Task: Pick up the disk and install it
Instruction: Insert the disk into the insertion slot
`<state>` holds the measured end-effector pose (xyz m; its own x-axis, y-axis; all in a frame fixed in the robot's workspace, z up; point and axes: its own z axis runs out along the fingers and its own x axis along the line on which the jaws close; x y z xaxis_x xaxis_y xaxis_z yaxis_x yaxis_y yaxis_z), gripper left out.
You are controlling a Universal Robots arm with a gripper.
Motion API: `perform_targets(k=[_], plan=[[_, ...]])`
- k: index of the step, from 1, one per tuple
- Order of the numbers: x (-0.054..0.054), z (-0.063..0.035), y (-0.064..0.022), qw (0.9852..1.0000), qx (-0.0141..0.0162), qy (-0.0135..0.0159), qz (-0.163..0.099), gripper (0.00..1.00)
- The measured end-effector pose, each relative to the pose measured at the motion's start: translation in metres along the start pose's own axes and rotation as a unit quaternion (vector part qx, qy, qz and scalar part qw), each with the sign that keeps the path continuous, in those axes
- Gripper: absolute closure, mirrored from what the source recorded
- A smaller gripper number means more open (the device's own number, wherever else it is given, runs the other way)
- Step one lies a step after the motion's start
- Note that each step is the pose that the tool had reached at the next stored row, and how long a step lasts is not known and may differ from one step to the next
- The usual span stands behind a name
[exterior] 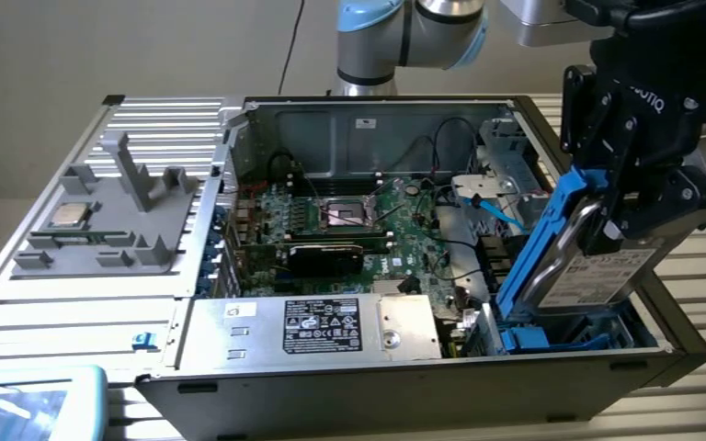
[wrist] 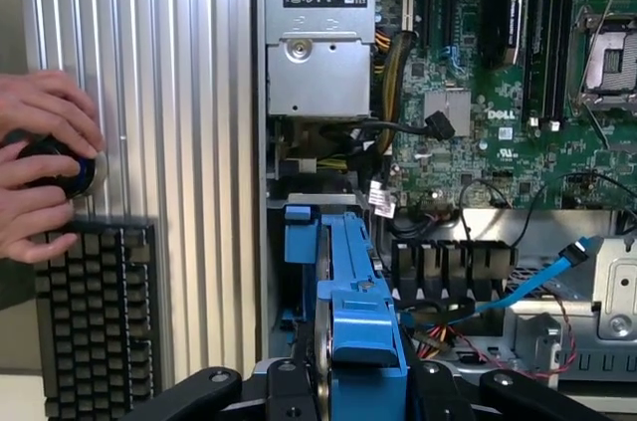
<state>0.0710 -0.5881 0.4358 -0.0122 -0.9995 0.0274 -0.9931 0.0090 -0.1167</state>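
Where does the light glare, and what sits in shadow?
Exterior view: glare whitens the ribbed metal surface, while the computer case interior stays dim. Wrist view: ribbed metal shines bright there too, and the bay around the disk is dark.

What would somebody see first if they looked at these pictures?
Probably the bright blue disk, gripped by the black gripper and standing nearly upright over the blue bay at the exterior view's right of the open computer case. Next comes the green motherboard inside the case. In the wrist view, a person's hands rest on a round knob beside a keyboard.
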Motion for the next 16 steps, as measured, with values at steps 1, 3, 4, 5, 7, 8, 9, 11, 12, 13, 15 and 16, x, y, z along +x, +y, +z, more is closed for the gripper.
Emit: perform_targets(k=[1, 3, 4, 5, 7, 8, 9, 11, 12, 13, 15, 16], plan=[[0.0, 0.0005, 0.0002, 1.0, 0.0, 0.0, 0.0, 0.63], [0.0, 0.0015, 0.0013, 1.0, 0.0, 0.0, 0.0, 0.63], [0.0, 0.002, 0.0013, 1.0, 0.0, 0.0, 0.0, 0.63], [0.0, 0.0027, 0.0014, 1.0, 0.0, 0.0, 0.0, 0.63], [0.0, 0.0044, 0.0016, 1.0, 0.0, -0.0001, 0.0, 0.63], [0.0, 0.0052, 0.0017, 1.0, 0.0, 0.0, 0.0, 0.63], [0.0, 0.006, 0.0019, 1.0, 0.0, 0.0, 0.0, 0.63], [0.0, 0.0076, 0.0022, 1.0, 0.0, 0.0, 0.0, 0.63], [0.0, 0.0083, 0.0023, 1.0, 0.0, 0.0, 0.0, 0.63], [0.0, 0.009, 0.0024, 1.0, 0.0, 0.0, 0.0, 0.63], [0.0, 0.0103, 0.0025, 1.0, 0.0, 0.0, 0.0, 0.63], [0.0, 0.0109, 0.0026, 1.0, 0.0, 0.0, 0.0, 0.63]])
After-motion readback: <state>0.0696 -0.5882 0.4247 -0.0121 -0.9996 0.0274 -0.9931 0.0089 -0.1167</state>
